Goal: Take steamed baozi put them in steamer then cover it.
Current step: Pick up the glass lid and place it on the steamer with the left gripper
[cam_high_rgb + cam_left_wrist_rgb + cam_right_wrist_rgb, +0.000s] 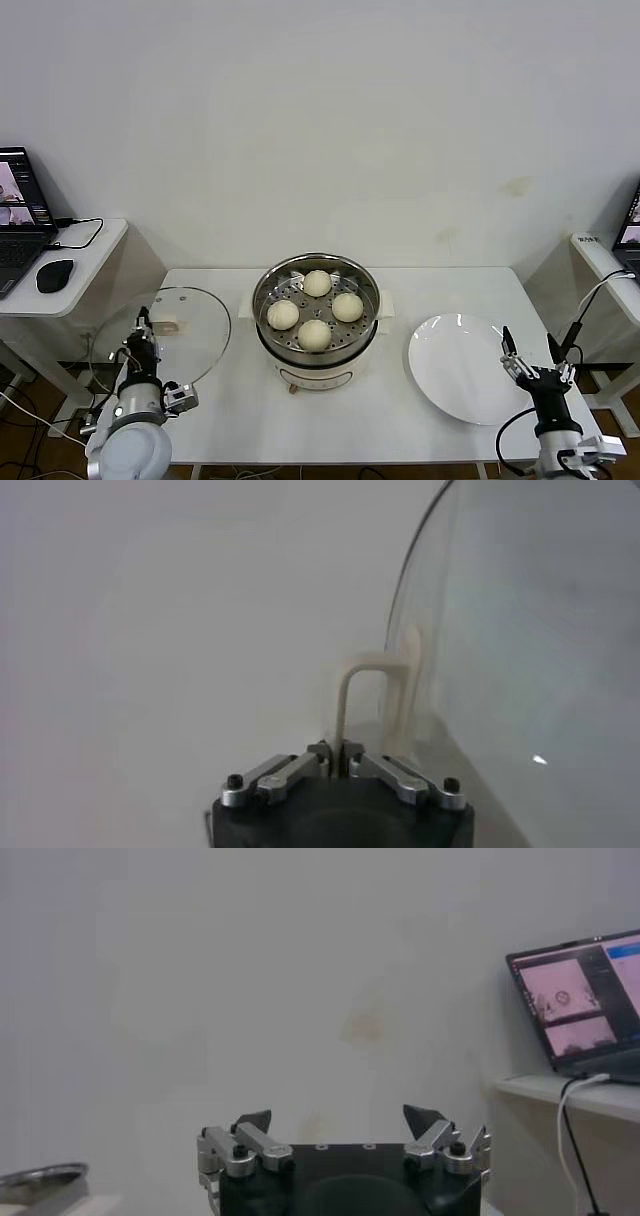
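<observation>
Head view, steamer: the steamer [316, 318] stands mid-table, uncovered, with all four steamed baozi [314, 334] on its perforated tray.
Head view, cover: the cover [190, 335] is to the steamer's left, over the table's left end, apparently lifted and tilted.
Head view, left gripper: the left gripper [150, 322] is at the cover's handle [166, 326].
Head view, right gripper: the right gripper [527, 350] waits by the white plate [462, 368], jaws wide apart, empty.
Left wrist view, grip: the jaws are clamped together on the cream handle [372, 680]; the glass [520, 660] stands edge-on beside it.
Right wrist view: spread fingers [252, 1120], a bare wall, a laptop [578, 1000] and the steamer's rim.
Handling, judged: glass looks rigid, fairly heavy, breakable and slick; the handle is the sound hold, though the disc may swing from it.
Placing, judged: lower it level so the rim seats on the pot.
</observation>
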Tool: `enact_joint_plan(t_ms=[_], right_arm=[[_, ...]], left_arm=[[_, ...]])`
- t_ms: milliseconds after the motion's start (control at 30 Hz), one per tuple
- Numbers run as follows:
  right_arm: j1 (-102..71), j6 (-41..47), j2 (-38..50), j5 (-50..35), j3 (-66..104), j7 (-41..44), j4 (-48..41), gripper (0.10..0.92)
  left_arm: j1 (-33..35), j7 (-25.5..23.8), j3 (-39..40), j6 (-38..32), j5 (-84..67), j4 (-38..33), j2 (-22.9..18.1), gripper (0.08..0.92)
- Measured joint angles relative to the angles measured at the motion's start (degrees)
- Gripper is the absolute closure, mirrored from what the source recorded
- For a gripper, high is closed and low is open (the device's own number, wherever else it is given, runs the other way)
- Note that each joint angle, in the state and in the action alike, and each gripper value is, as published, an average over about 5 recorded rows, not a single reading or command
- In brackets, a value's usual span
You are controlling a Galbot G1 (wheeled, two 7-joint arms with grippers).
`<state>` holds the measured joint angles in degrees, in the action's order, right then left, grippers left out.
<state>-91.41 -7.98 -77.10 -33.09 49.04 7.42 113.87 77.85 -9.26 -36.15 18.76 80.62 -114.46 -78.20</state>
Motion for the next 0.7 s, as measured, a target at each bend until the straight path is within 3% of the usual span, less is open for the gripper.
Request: enact_joint_plan(t_ms=[400, 700], right_arm=[[-0.22, -0.01, -1.14, 0.83, 0.29, 0.02, 0.88, 0.203], [-0.72, -0.03, -3.00, 2.95, 0.93, -0.11, 1.06, 0.202]], left_arm=[[1.53, -3.21, 4.27, 4.58, 1.28, -12.52, 0.53, 0.855], [-1.03, -3.71, 11.94, 7.45, 4.43, -14.27, 0.52, 0.855]])
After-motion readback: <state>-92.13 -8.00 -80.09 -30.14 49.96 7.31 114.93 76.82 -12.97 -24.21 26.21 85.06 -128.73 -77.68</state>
